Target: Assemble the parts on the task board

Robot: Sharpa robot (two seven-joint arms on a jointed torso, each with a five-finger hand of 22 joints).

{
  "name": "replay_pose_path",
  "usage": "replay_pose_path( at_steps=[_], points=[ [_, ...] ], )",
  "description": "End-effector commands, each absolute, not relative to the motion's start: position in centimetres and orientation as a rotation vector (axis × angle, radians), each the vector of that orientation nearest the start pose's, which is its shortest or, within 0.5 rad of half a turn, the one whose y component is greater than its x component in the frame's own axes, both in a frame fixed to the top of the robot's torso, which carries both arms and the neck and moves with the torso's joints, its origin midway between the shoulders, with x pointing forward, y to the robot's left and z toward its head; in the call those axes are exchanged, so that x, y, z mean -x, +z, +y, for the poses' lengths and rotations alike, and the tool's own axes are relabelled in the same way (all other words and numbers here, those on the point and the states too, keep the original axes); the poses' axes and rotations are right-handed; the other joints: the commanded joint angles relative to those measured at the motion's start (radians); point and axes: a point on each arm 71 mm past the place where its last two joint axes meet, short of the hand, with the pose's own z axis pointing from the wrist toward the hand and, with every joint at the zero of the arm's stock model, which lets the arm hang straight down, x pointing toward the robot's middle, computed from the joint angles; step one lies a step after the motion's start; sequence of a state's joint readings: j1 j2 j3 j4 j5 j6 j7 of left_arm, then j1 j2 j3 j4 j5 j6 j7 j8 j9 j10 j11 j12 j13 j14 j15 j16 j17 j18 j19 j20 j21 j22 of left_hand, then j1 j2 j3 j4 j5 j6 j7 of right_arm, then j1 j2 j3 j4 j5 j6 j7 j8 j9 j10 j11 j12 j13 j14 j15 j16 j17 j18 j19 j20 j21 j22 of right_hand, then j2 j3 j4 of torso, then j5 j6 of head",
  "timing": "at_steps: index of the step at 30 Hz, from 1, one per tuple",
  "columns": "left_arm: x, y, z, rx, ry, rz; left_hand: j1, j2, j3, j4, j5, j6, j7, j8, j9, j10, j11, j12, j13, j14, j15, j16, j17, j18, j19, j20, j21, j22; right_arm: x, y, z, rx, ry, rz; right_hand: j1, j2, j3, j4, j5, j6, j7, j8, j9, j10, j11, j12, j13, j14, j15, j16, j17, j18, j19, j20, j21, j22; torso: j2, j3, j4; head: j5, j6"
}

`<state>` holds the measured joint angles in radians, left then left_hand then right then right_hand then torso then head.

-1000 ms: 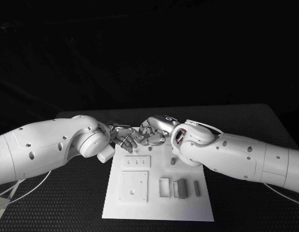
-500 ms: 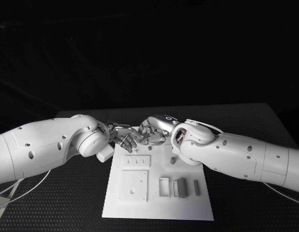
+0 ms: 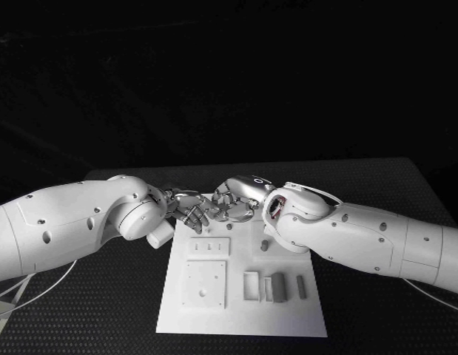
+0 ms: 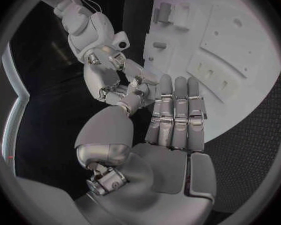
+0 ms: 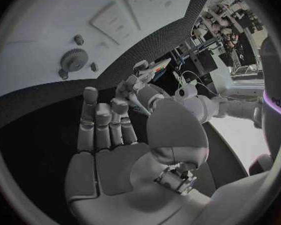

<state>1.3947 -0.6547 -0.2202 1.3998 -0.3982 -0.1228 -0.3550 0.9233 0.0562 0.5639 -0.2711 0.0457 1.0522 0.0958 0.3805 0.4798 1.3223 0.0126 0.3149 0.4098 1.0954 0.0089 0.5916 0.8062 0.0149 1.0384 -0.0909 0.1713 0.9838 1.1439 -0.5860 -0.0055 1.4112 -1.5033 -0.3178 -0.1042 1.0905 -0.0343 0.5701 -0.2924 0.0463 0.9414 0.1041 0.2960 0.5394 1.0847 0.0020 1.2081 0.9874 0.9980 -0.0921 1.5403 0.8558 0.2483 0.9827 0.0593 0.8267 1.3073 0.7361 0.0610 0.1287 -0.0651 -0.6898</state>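
Both hands meet fingertip to fingertip above the far end of the board [image 3: 240,310]: the left hand [image 3: 192,212] and right hand [image 3: 232,203] may share a small part, though I cannot tell what either grips. Grey parts [image 3: 277,287] stand in the board's near slots. With fingers so crowded, a handover could slip and drop the piece.

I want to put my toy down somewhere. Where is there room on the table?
Bare black table lies left of the white task board, under the left arm, and right of it near the front edge. The board's far end is crowded: the left hand and right hand meet there.
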Motion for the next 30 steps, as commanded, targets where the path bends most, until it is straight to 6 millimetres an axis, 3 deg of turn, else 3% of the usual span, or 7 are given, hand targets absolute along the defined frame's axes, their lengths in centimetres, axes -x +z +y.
replay_pose_path(
  at_steps=[1, 11, 30],
  points=[
    [-50.77, -19.57, 15.49, 0.738, -0.889, 2.244, 0.003, 0.012, 0.003, -0.004, 0.003, 0.009, -0.005, 0.003, 0.001, -0.001, -0.001, 0.006, 0.002, 0.0, -0.004, 0.006, 0.001, -0.012, 0.006, -0.002, 0.006, 0.001, -48.8, -20.03, -9.76, 0.242, 0.804, 1.642, 0.01, -0.01, 0.001, 0.001, 0.003, 0.004, 0.015, -0.001, 0.002, -0.005, 0.006, -0.007, -0.002, -0.005, -0.003, -0.003, -0.002, 0.013, -0.007, 0.0, -0.003, 0.017, 0.0, 0.0003, 0.0001, -0.002, 0.001],
    [-50.73, -19.69, 15.65, 0.741, -0.881, 2.249, 0.003, 0.013, 0.004, -0.007, 0.004, 0.009, -0.006, 0.004, 0.004, -0.002, -0.002, 0.008, 0.008, 0.0, -0.004, 0.009, 0.002, -0.012, 0.007, -0.003, 0.007, 0.005, -48.72, -20.03, -9.69, 0.245, 0.816, 1.644, 0.0, -0.046, -0.009, 0.005, 0.003, -0.025, 0.027, -0.022, -0.006, -0.017, 0.017, -0.019, -0.008, -0.014, 0.007, -0.014, -0.009, 0.013, -0.016, 0.008, -0.012, 0.014, 0.0, 0.0011, 0.0, 0.0, 0.001],
    [-50.69, -19.74, 15.67, 0.734, -0.878, 2.251, 0.002, 0.015, 0.006, -0.01, 0.004, 0.009, -0.006, 0.004, 0.008, -0.004, -0.002, 0.011, 0.015, -0.001, -0.005, 0.012, 0.003, -0.012, 0.007, -0.003, 0.008, 0.009, -48.7, -20.2, -9.82, 0.245, 0.823, 1.653, 0.002, -0.047, -0.006, 0.005, 0.003, -0.03, 0.03, -0.027, -0.009, -0.019, 0.02, -0.024, -0.012, -0.015, 0.011, -0.019, -0.012, 0.013, -0.018, 0.01, -0.017, 0.012, 0.0, 0.0002, 0.0008, 0.001, 0.0]
  ],
)
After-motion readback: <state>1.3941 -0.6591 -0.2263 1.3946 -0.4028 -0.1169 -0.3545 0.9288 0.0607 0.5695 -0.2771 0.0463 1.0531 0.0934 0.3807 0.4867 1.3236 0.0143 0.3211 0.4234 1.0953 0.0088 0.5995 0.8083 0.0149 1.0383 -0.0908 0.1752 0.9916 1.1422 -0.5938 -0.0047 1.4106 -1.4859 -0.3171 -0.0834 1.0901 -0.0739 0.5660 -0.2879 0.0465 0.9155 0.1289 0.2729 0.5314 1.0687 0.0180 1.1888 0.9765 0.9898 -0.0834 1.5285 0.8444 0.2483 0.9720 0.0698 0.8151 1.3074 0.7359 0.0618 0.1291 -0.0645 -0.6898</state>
